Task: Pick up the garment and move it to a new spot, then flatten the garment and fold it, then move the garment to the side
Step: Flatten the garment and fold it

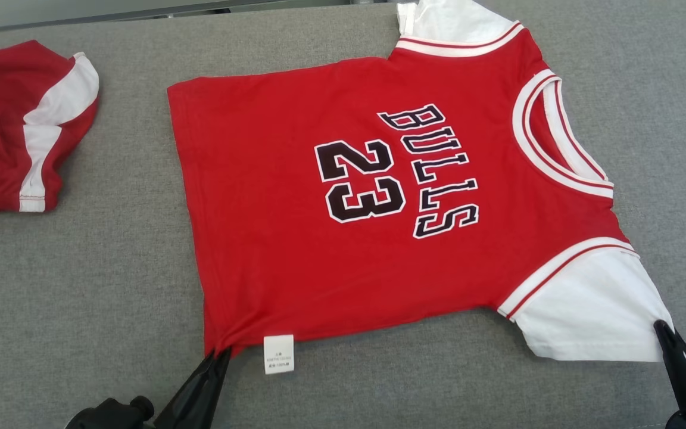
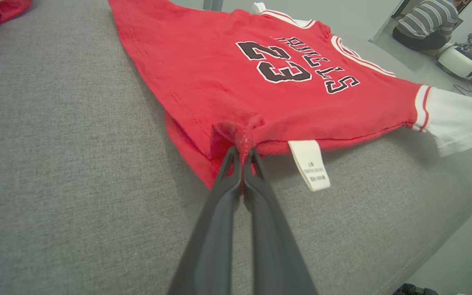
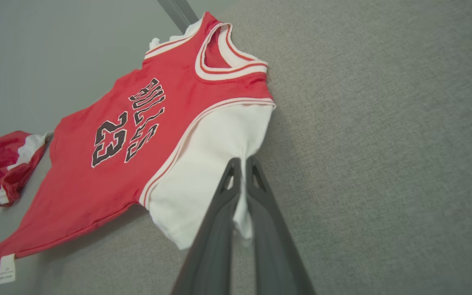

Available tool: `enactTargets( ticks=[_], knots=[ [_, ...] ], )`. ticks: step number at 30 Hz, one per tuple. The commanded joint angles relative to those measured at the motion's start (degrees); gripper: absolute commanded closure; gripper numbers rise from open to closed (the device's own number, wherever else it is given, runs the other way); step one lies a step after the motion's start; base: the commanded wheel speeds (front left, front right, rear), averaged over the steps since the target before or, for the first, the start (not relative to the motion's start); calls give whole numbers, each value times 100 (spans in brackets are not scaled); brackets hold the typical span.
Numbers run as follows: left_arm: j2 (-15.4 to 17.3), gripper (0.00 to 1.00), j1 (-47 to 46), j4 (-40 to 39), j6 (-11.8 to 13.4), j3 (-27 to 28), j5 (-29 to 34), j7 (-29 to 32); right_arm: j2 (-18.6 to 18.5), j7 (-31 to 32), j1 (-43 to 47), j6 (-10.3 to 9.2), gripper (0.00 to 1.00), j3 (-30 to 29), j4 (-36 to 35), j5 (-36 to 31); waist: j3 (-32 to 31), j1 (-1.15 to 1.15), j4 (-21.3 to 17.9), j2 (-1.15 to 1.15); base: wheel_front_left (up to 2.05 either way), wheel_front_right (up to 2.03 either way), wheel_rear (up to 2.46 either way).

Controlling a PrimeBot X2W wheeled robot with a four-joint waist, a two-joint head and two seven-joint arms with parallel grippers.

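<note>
Red garment (image 1: 295,238), "BULLS 23" face up, lies spread flat on the grey counter (image 1: 81,298), collar toward the robot's right, hem toward its left. Left gripper (image 2: 242,150) clenched on the near hem corner, fabric bunched between its tips, just beside the white care label (image 1: 278,354); right gripper (image 3: 242,163) clenched on the edge of the near white sleeve (image 1: 593,304). Second red-and-white cloth (image 1: 15,125) sits crumpled at far left, well apart.
</note>
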Motion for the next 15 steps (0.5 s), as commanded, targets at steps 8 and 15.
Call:
enactTargets(
  ticks=[8, 15],
  knots=[
    [274, 100, -326, -819, 237, 308, -193, 548, -471, 195, -1081, 2, 100, -7, 23, 577, 409, 1, -78, 39, 0, 0, 0],
    [476, 100, -1065, -1103, 285, 624, -610, 1336, -738, 806, -2845, 2, 100, 202, 724, 527, 680, 1, -39, 39, 0, 0, 0]
  ],
)
